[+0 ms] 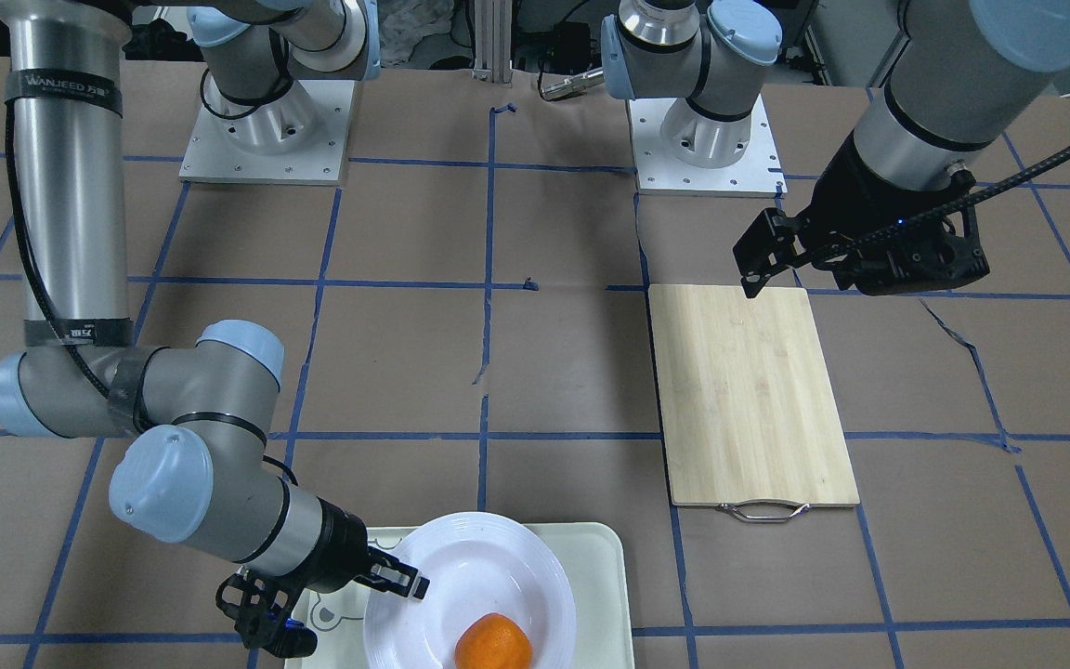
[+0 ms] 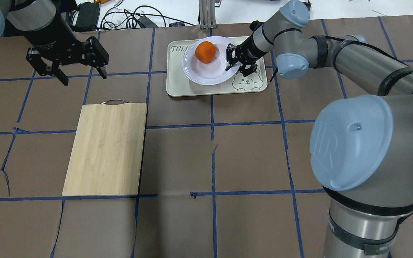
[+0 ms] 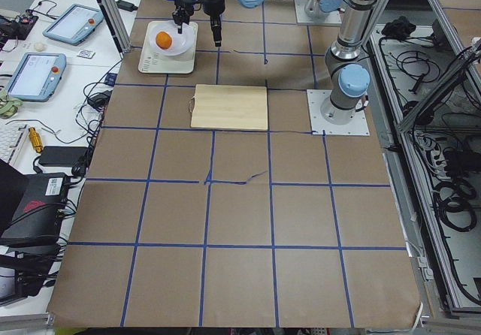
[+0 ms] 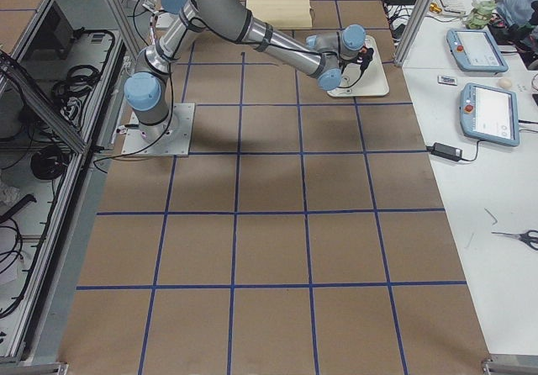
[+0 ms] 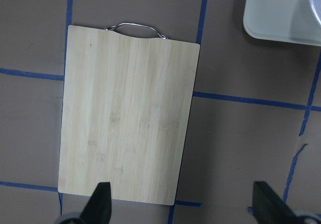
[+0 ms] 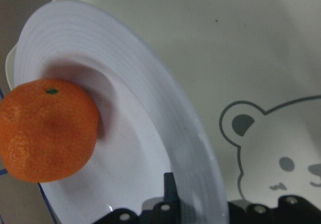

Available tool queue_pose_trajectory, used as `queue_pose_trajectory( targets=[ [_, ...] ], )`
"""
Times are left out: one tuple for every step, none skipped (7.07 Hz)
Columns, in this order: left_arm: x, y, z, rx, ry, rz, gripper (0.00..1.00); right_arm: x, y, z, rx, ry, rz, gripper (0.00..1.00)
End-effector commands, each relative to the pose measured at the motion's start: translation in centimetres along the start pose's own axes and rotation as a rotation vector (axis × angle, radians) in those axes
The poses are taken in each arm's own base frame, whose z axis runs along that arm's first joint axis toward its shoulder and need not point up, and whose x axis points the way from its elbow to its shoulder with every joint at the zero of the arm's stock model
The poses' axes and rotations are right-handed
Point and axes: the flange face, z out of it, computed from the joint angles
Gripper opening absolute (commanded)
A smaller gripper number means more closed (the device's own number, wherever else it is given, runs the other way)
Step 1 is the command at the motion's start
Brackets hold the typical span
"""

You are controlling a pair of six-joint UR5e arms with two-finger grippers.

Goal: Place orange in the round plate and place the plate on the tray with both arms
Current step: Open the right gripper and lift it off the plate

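Note:
The orange (image 2: pixel 205 52) (image 1: pixel 493 643) lies inside the round plate (image 2: pixel 206 71) (image 1: pixel 479 567), toward its far side from the robot. The plate sits on the pale tray (image 2: pixel 177 86) (image 1: pixel 600 595) with the bear face. My right gripper (image 2: pixel 229 58) (image 1: pixel 400 578) is shut on the plate's rim on the bear side. In the right wrist view one finger presses the inner rim away from the orange (image 6: pixel 47 131). My left gripper (image 2: pixel 83 77) (image 1: pixel 860 279) (image 5: pixel 183 204) hangs open and empty above the table, near the handle end of the cutting board.
A bamboo cutting board (image 2: pixel 108 147) (image 1: pixel 753 390) with a metal handle lies on the robot's left half of the brown, blue-taped table. Cables and tablets lie beyond the table's far edge, just behind the tray.

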Motion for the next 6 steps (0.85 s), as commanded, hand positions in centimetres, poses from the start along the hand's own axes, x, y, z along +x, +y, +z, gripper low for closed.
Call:
queue_pose_trajectory(
  targets=[
    [0.0,0.0,0.0,-0.001,0.001,0.000,1.00,0.7,-0.2,0.2,0.017,0.043,0.027,0.61],
    [0.0,0.0,0.0,-0.001,0.000,0.000,1.00,1.5,-0.7,-0.5,0.073,0.153,-0.009,0.96],
    [0.0,-0.4,0.5,-0.010,0.001,0.001,1.00,0.6,-0.3,-3.0,0.054,0.194,-0.034,1.00],
    [0.0,-0.4,0.6,-0.011,-0.004,0.000,1.00,-1.0,0.9,-6.9,0.035,0.247,-0.112,1.00],
    [-0.1,-0.3,0.3,-0.005,0.000,-0.002,1.00,-2.1,1.6,-11.3,0.078,0.363,-0.181,1.00],
    [0.0,-0.2,0.2,-0.004,0.001,0.000,1.00,-4.2,3.2,-14.9,0.033,0.396,-0.219,1.00]
  ],
)
